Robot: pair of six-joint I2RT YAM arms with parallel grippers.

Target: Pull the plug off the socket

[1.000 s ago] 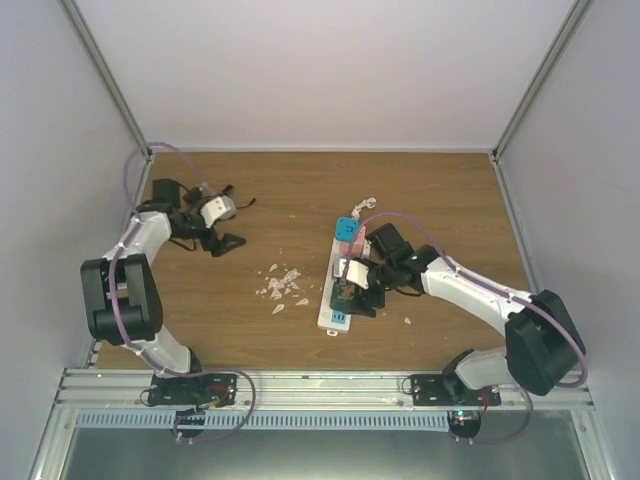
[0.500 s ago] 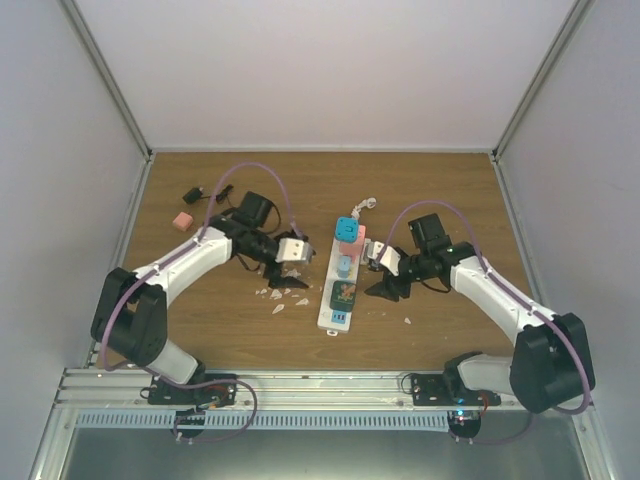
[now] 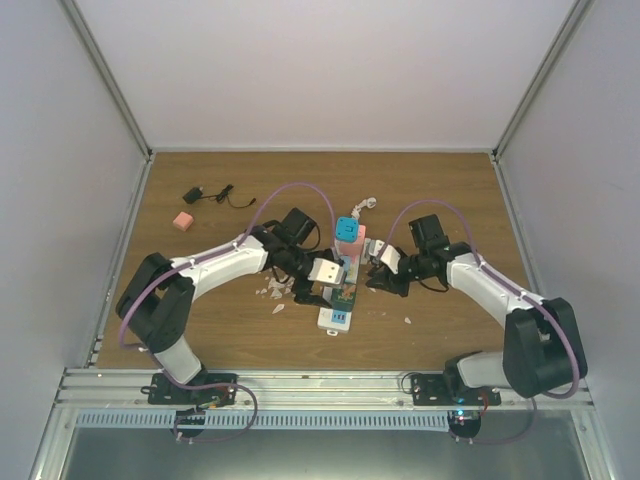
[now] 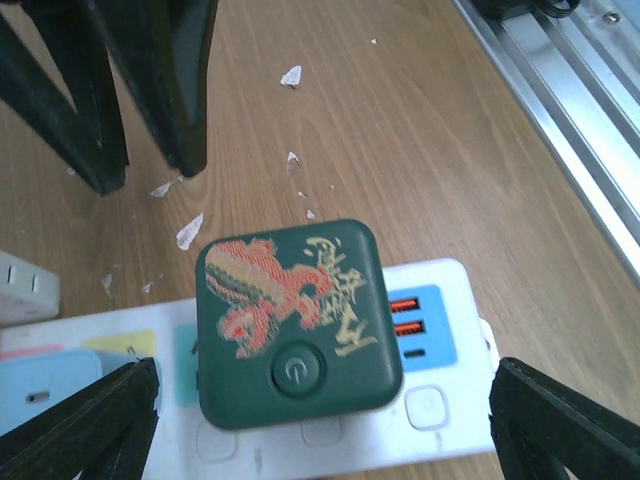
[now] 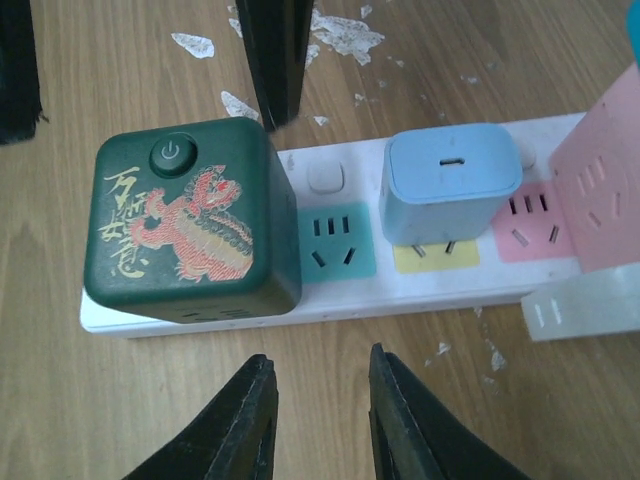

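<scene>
Showing USB ports (image 4: 405,322) beside plug (image 4: 295,320): left wrist and top external.

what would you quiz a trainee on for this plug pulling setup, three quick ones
1. True or false: the left gripper has its jaws shut on the green cube plug.
2. The teal socket face next to that plug is: A empty, B taped over, C holding a black plug.
3. Which plug sits nearest the USB ports of the power strip?

Key: 1 false, the jaws stand open on either side of it. 2 A. 3 the green cube plug.
</scene>
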